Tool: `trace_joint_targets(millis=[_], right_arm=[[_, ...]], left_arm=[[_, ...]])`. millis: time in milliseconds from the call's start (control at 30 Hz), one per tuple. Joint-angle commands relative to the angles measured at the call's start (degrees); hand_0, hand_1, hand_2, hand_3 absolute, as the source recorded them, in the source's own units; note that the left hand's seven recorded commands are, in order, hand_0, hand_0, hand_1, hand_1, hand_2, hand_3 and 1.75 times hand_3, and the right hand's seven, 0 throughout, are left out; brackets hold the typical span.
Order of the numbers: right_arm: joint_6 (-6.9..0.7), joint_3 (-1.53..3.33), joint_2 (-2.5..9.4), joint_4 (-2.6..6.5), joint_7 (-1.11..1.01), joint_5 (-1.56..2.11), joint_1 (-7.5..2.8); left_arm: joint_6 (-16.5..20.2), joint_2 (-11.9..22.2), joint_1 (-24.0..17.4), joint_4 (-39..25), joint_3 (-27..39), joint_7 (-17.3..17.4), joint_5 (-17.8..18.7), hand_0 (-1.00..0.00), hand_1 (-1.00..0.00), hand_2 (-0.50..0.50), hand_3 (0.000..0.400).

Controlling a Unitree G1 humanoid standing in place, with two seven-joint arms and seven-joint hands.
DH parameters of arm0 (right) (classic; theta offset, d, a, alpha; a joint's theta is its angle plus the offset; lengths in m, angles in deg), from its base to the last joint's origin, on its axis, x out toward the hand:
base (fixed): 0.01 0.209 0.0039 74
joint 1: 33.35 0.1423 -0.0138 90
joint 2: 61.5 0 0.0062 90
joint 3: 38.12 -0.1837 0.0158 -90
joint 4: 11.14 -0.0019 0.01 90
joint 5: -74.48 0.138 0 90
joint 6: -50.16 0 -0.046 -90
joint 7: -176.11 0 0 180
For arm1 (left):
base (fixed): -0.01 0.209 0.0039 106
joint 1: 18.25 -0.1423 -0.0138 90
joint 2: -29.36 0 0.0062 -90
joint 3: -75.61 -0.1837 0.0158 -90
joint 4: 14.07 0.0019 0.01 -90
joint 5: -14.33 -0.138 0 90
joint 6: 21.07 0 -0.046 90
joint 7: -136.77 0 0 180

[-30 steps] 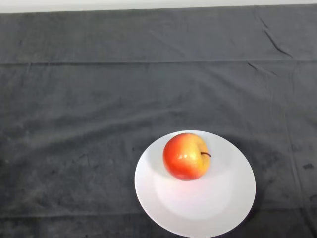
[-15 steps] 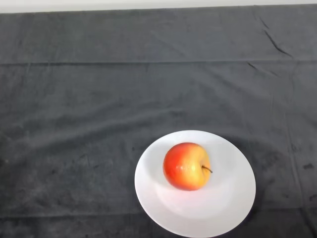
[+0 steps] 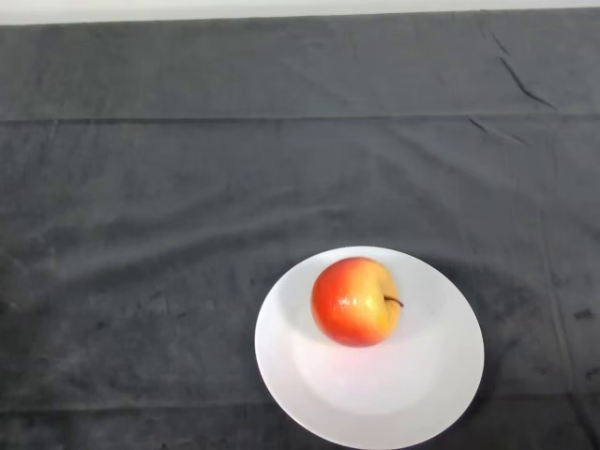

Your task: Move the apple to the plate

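A red and yellow apple (image 3: 355, 302) lies on a white round plate (image 3: 375, 403) at the lower middle of the head view. Its short dark stem points to the right. The apple rests in the upper part of the plate, near the far rim.
A dark grey cloth (image 3: 187, 187) covers the table, with creases running across it and a few folds at the far right. A pale strip of wall (image 3: 281, 7) shows beyond the table's far edge.
The apple has rocked on the plate: it rolled a little towards me half a second ago and now sits back up, slightly right of where it was.
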Motion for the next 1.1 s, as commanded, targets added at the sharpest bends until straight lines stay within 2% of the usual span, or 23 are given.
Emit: trace_joint_targets(millis=[33, 1100], right_arm=[[0.33, -1.04, -0.66, -0.08, -0.17, 0.95, -0.27], [0.34, -1.04, -0.66, -0.08, -0.17, 0.95, -0.27]], left_arm=[[-0.8, 2.46, 1.41, 1.28, 2.52, -0.17, -0.7, 0.0, 0.0, 0.0, 0.0], [-0.77, 2.28, 1.6, 1.31, 2.39, -0.16, -0.99, 0.0, 0.0, 0.0, 0.0]])
